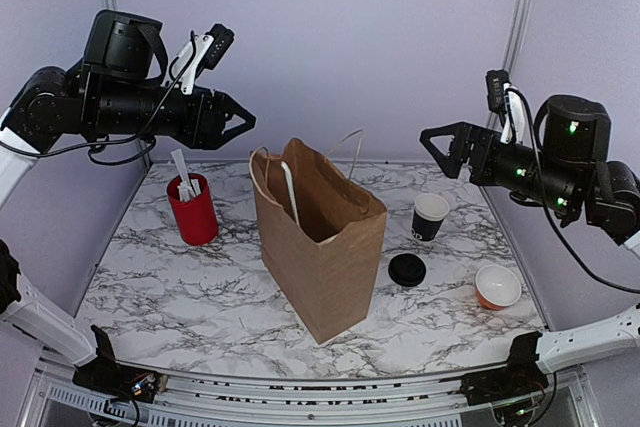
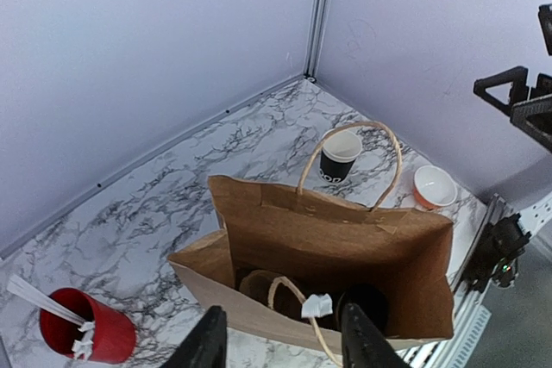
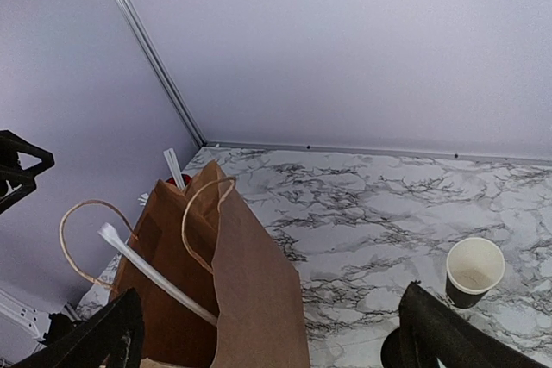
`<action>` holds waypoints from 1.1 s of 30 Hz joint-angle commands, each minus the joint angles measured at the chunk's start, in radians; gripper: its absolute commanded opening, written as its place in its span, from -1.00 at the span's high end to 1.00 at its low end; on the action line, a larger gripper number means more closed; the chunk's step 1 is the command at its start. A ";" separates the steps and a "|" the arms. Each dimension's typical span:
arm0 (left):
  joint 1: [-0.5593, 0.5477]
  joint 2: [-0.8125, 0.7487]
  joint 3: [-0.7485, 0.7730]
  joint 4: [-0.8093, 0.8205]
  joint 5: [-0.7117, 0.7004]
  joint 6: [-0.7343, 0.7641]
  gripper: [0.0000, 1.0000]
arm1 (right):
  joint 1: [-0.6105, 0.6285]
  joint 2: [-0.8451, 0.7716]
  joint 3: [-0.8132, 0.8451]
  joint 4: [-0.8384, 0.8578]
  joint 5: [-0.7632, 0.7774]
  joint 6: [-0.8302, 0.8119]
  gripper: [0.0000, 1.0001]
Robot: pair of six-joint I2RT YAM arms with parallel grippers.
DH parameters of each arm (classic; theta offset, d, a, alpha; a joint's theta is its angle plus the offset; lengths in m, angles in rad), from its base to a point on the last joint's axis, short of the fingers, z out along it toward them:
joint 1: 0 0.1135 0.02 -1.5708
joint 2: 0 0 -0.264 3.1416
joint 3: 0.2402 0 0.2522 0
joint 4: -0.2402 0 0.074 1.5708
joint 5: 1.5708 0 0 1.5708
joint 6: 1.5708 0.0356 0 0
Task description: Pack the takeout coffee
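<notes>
Centrally, paper bag [image 1: 322,259] upright; lidless cup [image 1: 431,217], loose lid [image 1: 407,269], orange bowl [image 1: 497,287] right; red cup [image 1: 194,217] left; both jaws spread.

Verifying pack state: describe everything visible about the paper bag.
The brown paper bag stands upright and open on the table, creased kraft-looking paper with two thin looped handles. A white stick leans out of its mouth. The left wrist view shows a dark round item and a brown item at its bottom.

Red cup [image 1: 193,215] holds white sticks [image 1: 183,175]; orange bowl [image 1: 497,287] near black lid [image 1: 407,269].
</notes>
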 commanded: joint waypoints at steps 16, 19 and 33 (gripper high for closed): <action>-0.011 -0.090 -0.066 0.104 -0.189 -0.023 -0.98 | -0.008 0.008 -0.008 0.009 0.022 -0.004 -1.00; -0.008 -0.154 -0.156 0.169 -0.313 -0.048 -0.98 | -0.007 0.019 -0.017 0.009 0.033 -0.009 -1.00; 0.328 -0.416 -0.681 0.412 -0.254 -0.261 -0.98 | -0.315 0.017 -0.287 0.172 -0.139 -0.025 -1.00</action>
